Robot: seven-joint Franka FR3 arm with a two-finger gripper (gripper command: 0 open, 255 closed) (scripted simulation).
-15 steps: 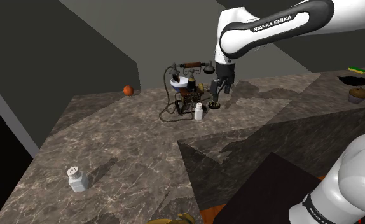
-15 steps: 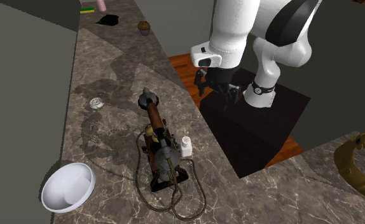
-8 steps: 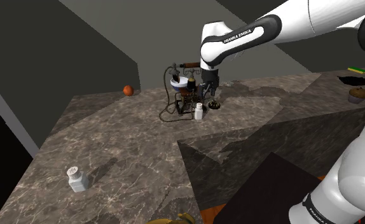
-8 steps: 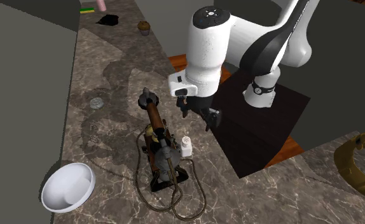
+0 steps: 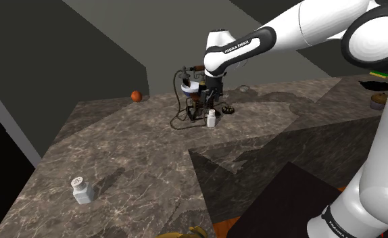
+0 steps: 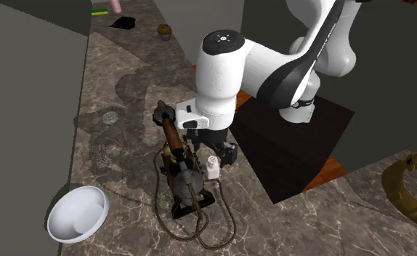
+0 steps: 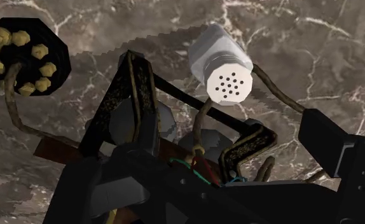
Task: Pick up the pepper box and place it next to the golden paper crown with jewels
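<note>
A small white pepper box (image 5: pixel 211 119) (image 6: pixel 213 166) with a perforated top stands upright on the marble counter, right beside an antique telephone (image 5: pixel 194 94) (image 6: pixel 180 164). My gripper (image 5: pixel 212 101) (image 6: pixel 219 150) hangs just above it, open, touching nothing. In the wrist view the pepper box (image 7: pixel 220 63) lies ahead of the gripper (image 7: pixel 210 175), past the telephone's frame (image 7: pixel 133 108), not between the fingers. The golden crown (image 6: pixel 409 188) (image 5: pixel 182 233) sits at the counter's other end, partly cut off by the picture edge.
A second white shaker (image 5: pixel 82 191) stands near the crown's end of the counter. A black studded dial (image 7: pixel 26 54) (image 5: pixel 226 110) lies beside the telephone. Also here are a white bowl (image 6: pixel 76 213), an orange (image 5: pixel 136 96), a muffin (image 6: pixel 163 30) and a grey disc (image 6: pixel 111 116).
The arm has swung across the counter toward the telephone and come down. The gripper now hangs over the pepper box, still open. Only the telephone has moved, slightly.
</note>
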